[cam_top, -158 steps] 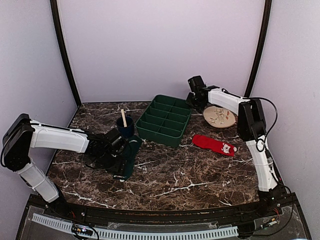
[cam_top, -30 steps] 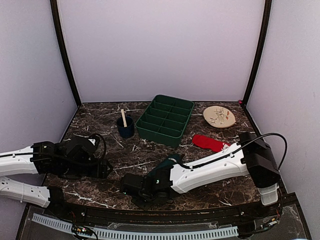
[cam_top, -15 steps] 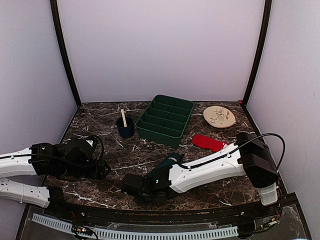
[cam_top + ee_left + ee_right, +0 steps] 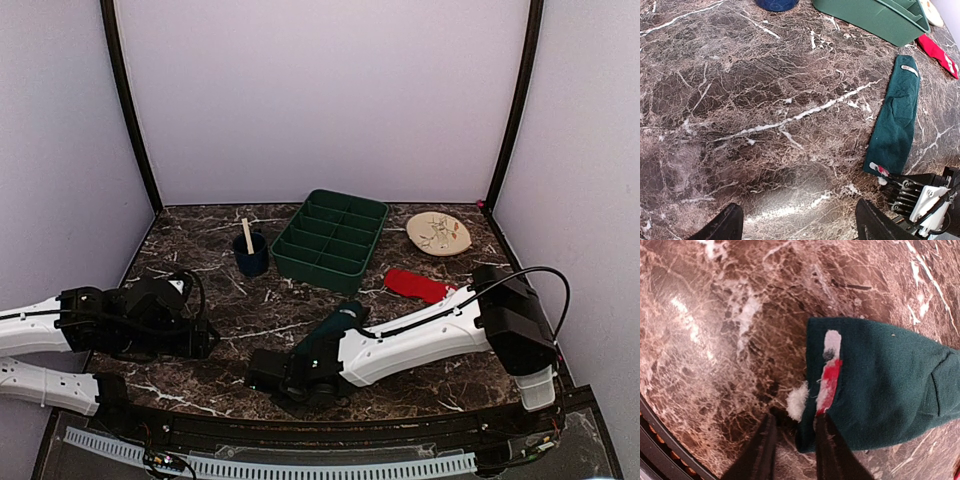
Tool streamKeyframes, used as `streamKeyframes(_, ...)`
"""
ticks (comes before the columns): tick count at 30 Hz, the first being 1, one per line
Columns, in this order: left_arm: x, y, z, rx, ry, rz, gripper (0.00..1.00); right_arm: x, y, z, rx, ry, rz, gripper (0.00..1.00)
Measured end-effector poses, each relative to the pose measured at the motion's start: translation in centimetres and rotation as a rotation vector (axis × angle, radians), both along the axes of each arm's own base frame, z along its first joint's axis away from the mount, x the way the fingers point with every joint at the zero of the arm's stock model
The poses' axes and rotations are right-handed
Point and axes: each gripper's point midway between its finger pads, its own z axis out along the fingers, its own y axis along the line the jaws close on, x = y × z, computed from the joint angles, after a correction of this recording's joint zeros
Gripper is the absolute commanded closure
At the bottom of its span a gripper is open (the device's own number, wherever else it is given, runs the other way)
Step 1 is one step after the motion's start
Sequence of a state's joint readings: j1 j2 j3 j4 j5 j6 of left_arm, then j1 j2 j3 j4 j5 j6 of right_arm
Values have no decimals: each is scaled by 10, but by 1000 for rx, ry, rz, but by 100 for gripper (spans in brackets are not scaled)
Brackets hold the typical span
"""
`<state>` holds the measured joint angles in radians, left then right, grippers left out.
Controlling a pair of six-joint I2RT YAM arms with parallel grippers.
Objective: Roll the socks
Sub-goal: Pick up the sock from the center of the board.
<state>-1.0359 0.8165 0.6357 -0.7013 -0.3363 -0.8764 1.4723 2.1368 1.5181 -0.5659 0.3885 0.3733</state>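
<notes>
As things stand: rolling hasn't really started. The teal sock [image 4: 895, 120] lies flat and fully stretched out on the worktop [image 4: 740, 100], and the red sock [image 4: 939, 52] looks untouched too.
Step in hand: the right end effector [image 4: 795, 445] is down at the teal sock's near end, lining up to catch the hem, I'd guess.
Right end effector state: jaws partway open, straddling the hem corner with the red-and-white tag [image 4: 829, 375]. There's a gap beside the fabric, so nothing's clamped as far as I can see.
Left end effector [image 4: 800, 227]: wide open, empty, low over bare worktop, with the teal sock ahead and off to its right.
Teal sock axis: the long axis runs away from the right end effector, far end pointing toward the green tray [image 4: 865, 15].
Red sock: from the left end effector it's further ahead and further right than the teal one, well apart from both end effectors.
Next move: probably close on the hem, fold it over, then keep turning along the long axis. The fabric's floppy, so a loose first tuck likely means a sloppy roll.
</notes>
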Motion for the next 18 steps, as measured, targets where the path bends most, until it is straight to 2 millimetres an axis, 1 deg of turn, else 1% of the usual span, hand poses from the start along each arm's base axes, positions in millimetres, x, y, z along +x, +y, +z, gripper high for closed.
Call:
streamKeyframes(4,0,1,-1,1,1,3,20,3,-2,-1,-4,-13,-4,99)
streamKeyframes(13,0,1,0,-3,-6,3,20,10,-4,-3,13,-11,-17,100)
streamKeyframes(18,1,-2,-2,-7,-21,-30,19,11,-7,-2,88,89,-15,100)
